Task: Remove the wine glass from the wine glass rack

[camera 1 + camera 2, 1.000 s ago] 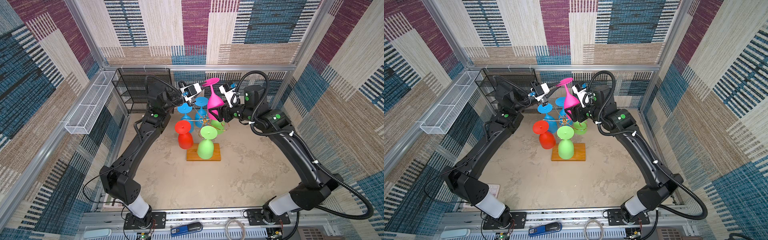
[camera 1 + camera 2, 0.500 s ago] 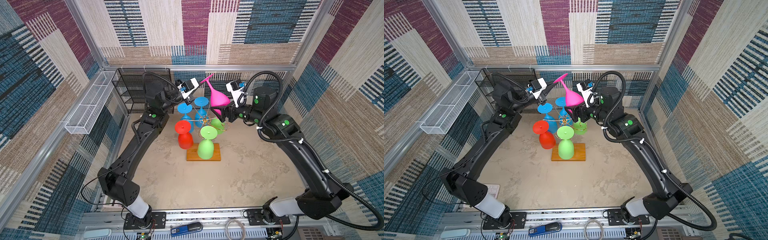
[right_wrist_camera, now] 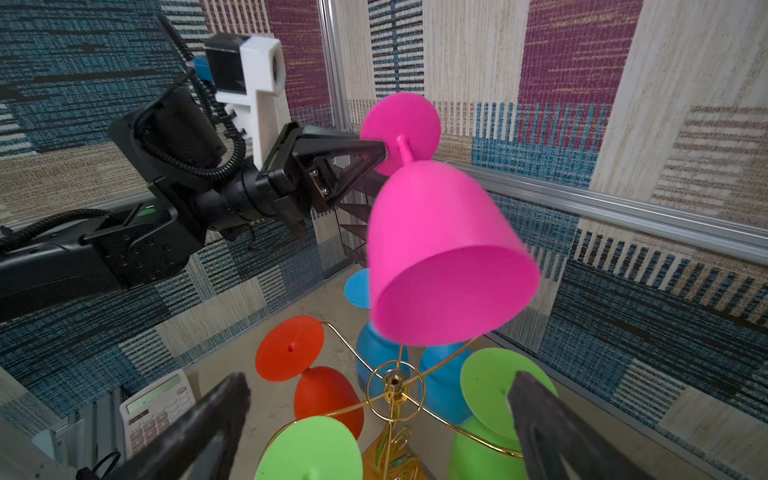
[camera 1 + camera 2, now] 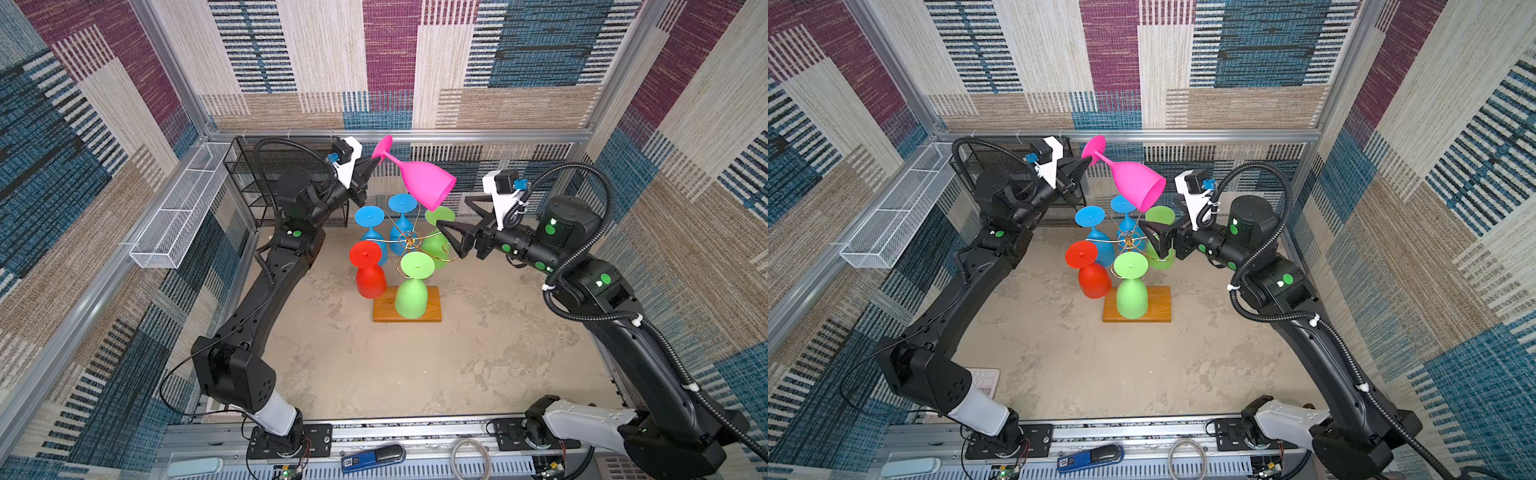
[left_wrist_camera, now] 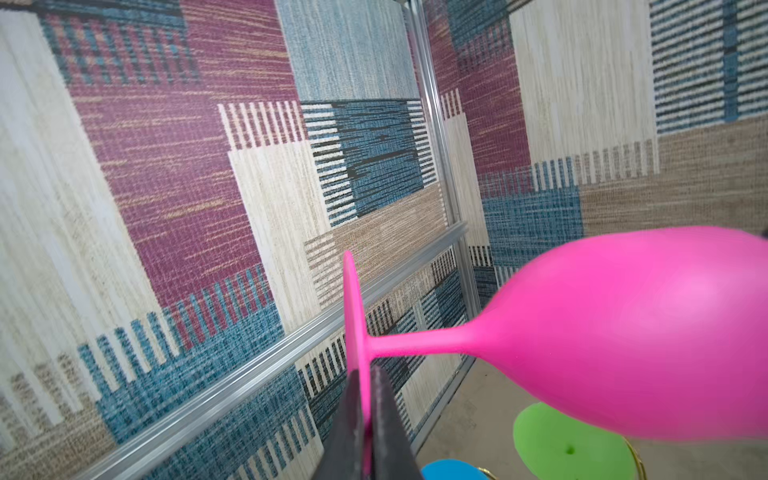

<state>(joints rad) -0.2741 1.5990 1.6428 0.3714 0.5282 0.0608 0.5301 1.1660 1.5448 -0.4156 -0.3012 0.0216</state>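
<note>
Pink wine glass [image 4: 424, 183], apparently light, stiff, slick plastic, hangs tilted above the wine glass rack [image 4: 409, 240], pinched by its thin foot rim in the left gripper [image 4: 372, 163], a hold that may swivel; the stem looks surer, while the right gripper [image 4: 451, 211] stands spread, empty, nearby.

This is a robotics lab test cell. Aluminium framing [image 4: 498, 135] holds patchwork woven wall panels [image 4: 324, 62] around a beige counter [image 4: 374, 365]. A left arm [image 4: 257, 299] and a right arm [image 4: 623, 340] are bolted to a front mounting rail [image 4: 415, 432].
</note>
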